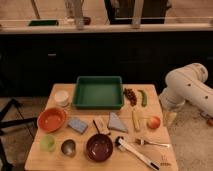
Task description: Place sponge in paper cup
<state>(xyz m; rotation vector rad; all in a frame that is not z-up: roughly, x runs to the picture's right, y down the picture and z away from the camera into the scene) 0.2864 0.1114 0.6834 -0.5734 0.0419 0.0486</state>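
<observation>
The sponge (77,125), a small flat blue-grey block, lies on the wooden table (155,160) left of centre, just right of the orange bowl (52,119). The paper cup (61,98), short and white, stands upright at the back left, beside the green tray. My white arm (187,87) reaches in from the right. The gripper (170,116) hangs well above the table by the table's right edge, far from both sponge and cup, with nothing seen in it.
A green tray (99,92) sits at the back centre. A grey wedge (117,122), a dark red bowl (99,146), a translucent green cup (48,143), corn (136,120), a peach-coloured fruit (153,122), a fork (152,143) and a brush (137,152) lie around.
</observation>
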